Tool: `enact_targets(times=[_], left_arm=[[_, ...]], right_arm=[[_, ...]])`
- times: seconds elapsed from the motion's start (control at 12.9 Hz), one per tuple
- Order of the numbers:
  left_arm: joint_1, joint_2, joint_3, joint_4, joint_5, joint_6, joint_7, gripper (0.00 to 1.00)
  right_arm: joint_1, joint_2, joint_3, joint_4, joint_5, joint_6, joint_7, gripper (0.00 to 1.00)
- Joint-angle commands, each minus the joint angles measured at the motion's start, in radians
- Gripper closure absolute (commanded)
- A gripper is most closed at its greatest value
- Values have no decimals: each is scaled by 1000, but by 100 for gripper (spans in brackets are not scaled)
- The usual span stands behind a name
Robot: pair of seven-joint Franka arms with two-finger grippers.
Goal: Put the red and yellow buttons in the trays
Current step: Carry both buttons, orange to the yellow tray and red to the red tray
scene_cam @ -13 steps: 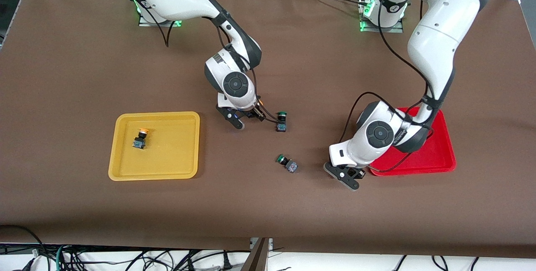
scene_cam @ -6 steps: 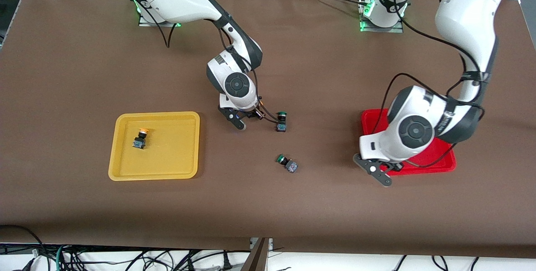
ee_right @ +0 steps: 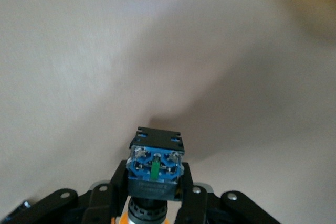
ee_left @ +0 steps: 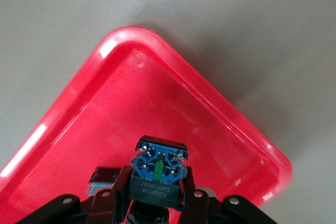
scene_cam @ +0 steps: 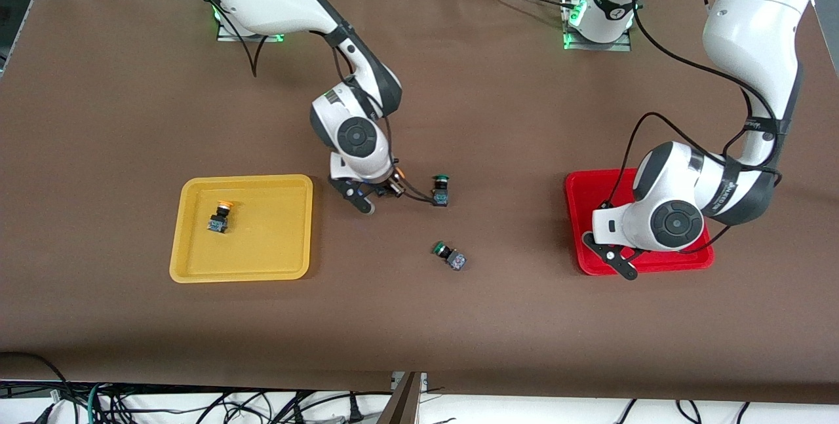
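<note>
Front view, what changed: over the last second the left gripper (scene_cam: 626, 265) swung from the bare worktop (scene_cam: 98, 116) to above the red tray (scene_cam: 583, 188), at the corner nearest the camera; the right gripper (scene_cam: 379, 193) shifted slightly toward the yellow tray (scene_cam: 262, 260) and its jaws went from wide apart to clenched.
Front view, meaning: two carries looked underway at once (my reading, not a thing seen), the left near its drop.
Front view, task things: one yellow-capped button (scene_cam: 219, 216) lay in the yellow tray; two green-capped switches (scene_cam: 440, 191) and (scene_cam: 449, 257) sat on the worktop between the trays, the first just beside the right gripper, the second nearer the camera.
Left wrist view: the jaws gripped a blue-bodied button (ee_left: 158, 170) over the red tray's (ee_left: 173, 61) floor; its cap was hidden (colour not tellable). A second small object (ee_left: 102, 179) showed beside it, too cut off to identify.
Right wrist view: the jaws held a held button (ee_right: 155, 169) over bare worktop, an orange cap just visible beneath its body.
Writing: small print ran along each button's black housing, too fine to read; no brand legible.
</note>
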Motion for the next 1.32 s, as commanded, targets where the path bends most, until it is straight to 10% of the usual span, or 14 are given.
enact_targets(times=[0.0,0.23,0.47,1.09,1.24], left_arm=[[75,-23,-12,-136,12,138,-19,87],[83,-20,-13,-153,9,155,-23,73],[76,-16,-13,-142,15,158,-8,0],[71,-205,-90,-128,6,45,-155,0],[74,-272,-134,-84,4,-55,-209,0]], right_arm=[[-114,-92,2,-11,9,-119,-225,100],[-246,-118,-2,-11,11,-199,-527,100],[-355,-112,-4,-21,9,-203,-756,100],[-451,-13,-4,-22,9,-116,-1013,94],[-449,-6,-4,-18,9,-104,-1001,1]])
